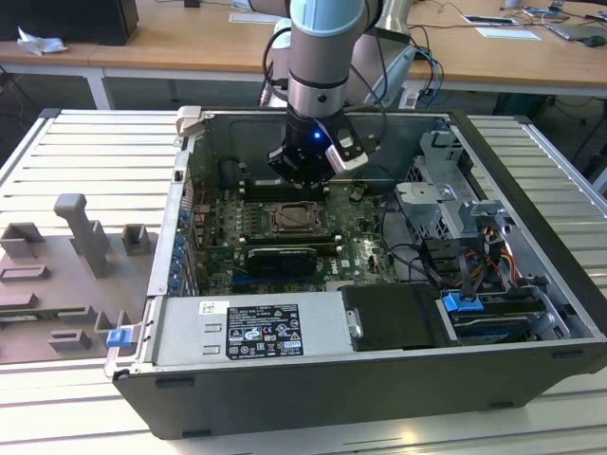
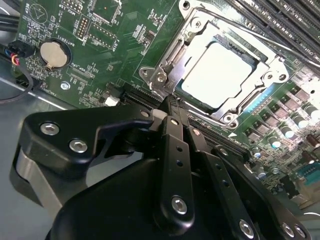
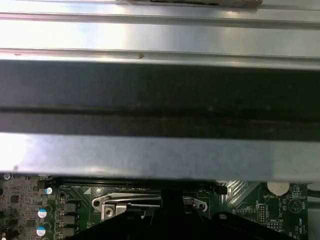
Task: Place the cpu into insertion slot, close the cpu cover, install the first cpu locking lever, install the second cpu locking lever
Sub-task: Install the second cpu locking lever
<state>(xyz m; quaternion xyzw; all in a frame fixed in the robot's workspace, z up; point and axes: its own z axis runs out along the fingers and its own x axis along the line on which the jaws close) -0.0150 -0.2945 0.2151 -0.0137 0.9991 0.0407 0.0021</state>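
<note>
The cpu [image 2: 220, 75] lies flat in its socket on the green motherboard, its pale metal face up. The cpu cover [image 2: 175, 50], a silver frame, lies down around it. My gripper [image 2: 169, 102] is shut with nothing between its black fingers [image 2: 175, 145], and its tip sits at the socket's corner by a cover hinge screw. In the exterior view the gripper [image 1: 302, 178] hangs inside the open computer case just behind the socket [image 1: 289, 220]. A curved wire locking lever [image 3: 125, 198] shows at the socket's edge in the first wrist view.
The case's metal wall [image 3: 160, 35] stands close behind the gripper. Memory slots [image 2: 280, 20] and a coin battery [image 2: 52, 55] flank the socket. A black card [image 1: 280, 258], a silver power supply [image 1: 251, 332], cables [image 1: 417, 261] and a drive cage [image 1: 446, 204] crowd the case.
</note>
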